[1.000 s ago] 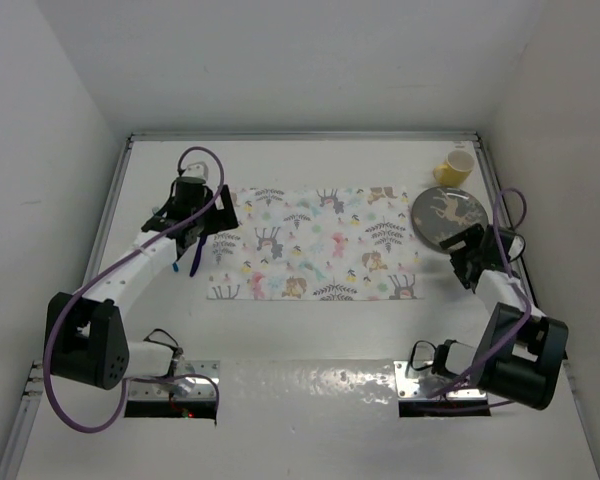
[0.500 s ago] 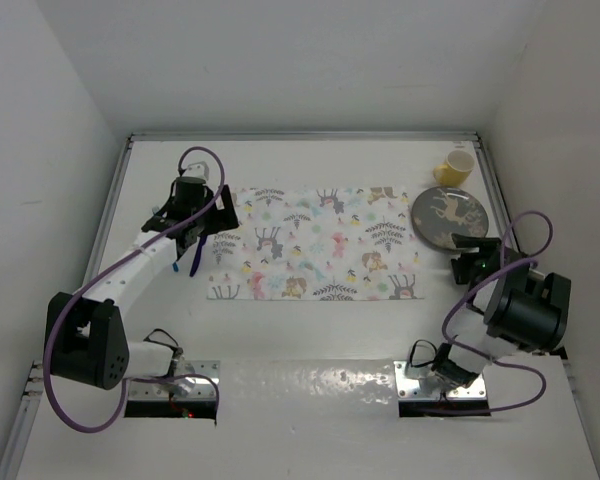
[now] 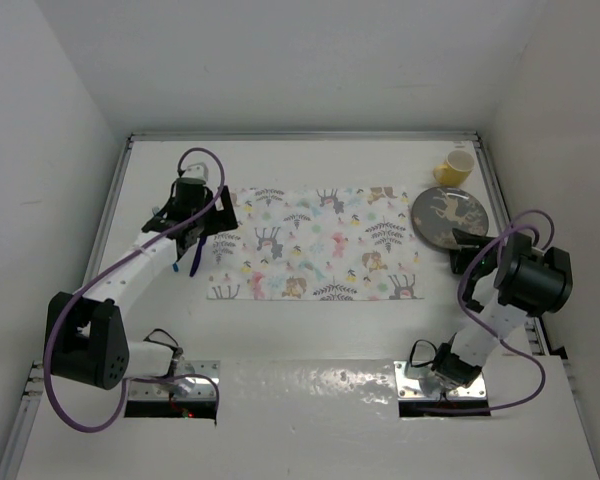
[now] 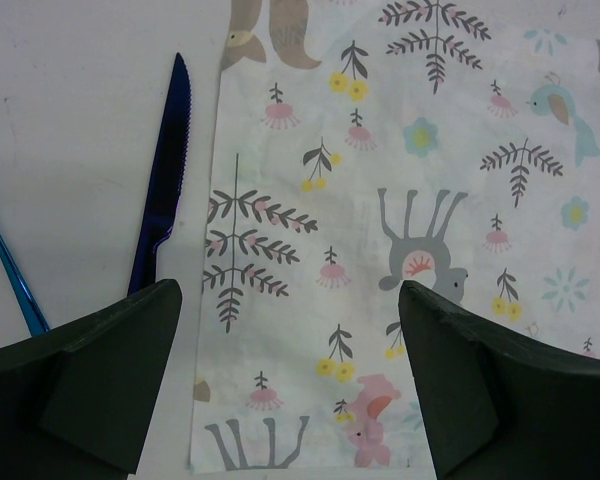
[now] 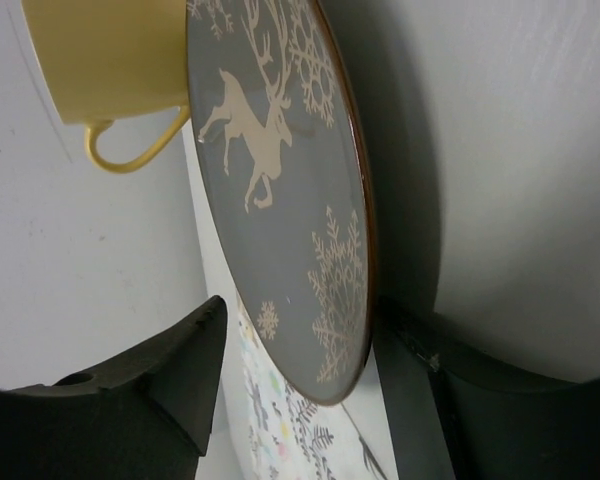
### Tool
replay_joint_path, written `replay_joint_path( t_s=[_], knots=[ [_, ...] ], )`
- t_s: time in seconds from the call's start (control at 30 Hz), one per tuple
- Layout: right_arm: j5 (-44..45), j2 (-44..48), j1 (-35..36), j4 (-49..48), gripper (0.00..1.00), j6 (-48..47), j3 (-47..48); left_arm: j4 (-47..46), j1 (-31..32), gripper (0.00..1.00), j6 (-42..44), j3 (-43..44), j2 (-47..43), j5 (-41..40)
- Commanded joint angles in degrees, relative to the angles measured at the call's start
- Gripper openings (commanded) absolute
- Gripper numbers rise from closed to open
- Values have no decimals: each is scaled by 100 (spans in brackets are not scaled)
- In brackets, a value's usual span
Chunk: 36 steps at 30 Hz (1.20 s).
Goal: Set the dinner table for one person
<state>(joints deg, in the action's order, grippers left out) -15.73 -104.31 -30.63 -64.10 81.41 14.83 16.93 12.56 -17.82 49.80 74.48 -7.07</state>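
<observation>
Dinner table (image 3: 310,165), R claw (image 5: 300,340) astride plate (image 5: 280,200) rim

Both arms extended, jaws apart

The left arm (image 3: 130,270) stretches far forward, its left gripper (image 4: 290,385) facing down with jaws spread wide. The right arm (image 3: 495,315) folds at a raised elbow, its right gripper (image 5: 300,400) partly open.

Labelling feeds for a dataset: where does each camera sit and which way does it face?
Top external: above, behind the arm bases, looking down at the dinner table; both arms show.
Left wrist: on the left arm, looking down at mat edge and blue knife; left gripper frames it.
Right wrist: on the right arm, facing plate and cup; right gripper flanks the rim.
Shared: plate and cup, in top and right wrist.
</observation>
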Motion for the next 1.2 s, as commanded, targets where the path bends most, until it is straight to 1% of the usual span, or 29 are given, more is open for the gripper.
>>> replay_joint_path(
  t_s=[0.0,0.1,0.2,0.23,0.27,0.37,0.4,0.5,0.7,0.8,0.93,1.07,1.17],
  knots=[
    [254,-396,-13,653,60,-222,37,-190,-16,88,77,-49,-118,-66],
    [219,-581,-13,530,55,-117,90,-216,-16,88,77,-58,-109,-58],
    [132,-678,-13,661,44,-107,221,-216,-16,85,95,-58,-118,-31],
    [140,-669,-13,670,40,-107,205,-225,-16,84,112,-67,-118,-5],
    [157,-661,-22,662,31,-107,196,-234,-16,82,113,-58,-135,13],
    [131,-643,-57,557,19,-116,126,-225,-16,78,121,-67,-162,48],
    [123,-599,-66,547,11,-99,56,-234,-16,77,130,-76,-170,57],
    [52,-433,-110,433,0,-90,-155,-243,-16,76,148,-76,-214,57],
    [-150,226,-136,108,0,-99,-647,-269,-16,74,148,-85,-258,118],
    [-264,771,-136,2,0,-90,-788,-295,-16,74,148,-85,-284,153],
    [-632,1613,-136,221,0,-291,-596,-330,1,74,148,-93,-293,250],
    [-809,2290,-136,521,0,-432,-333,-374,10,73,139,-102,-320,303],
    [-1107,2661,-136,626,0,-572,-69,-383,10,73,139,-102,-329,329]
  ],
)
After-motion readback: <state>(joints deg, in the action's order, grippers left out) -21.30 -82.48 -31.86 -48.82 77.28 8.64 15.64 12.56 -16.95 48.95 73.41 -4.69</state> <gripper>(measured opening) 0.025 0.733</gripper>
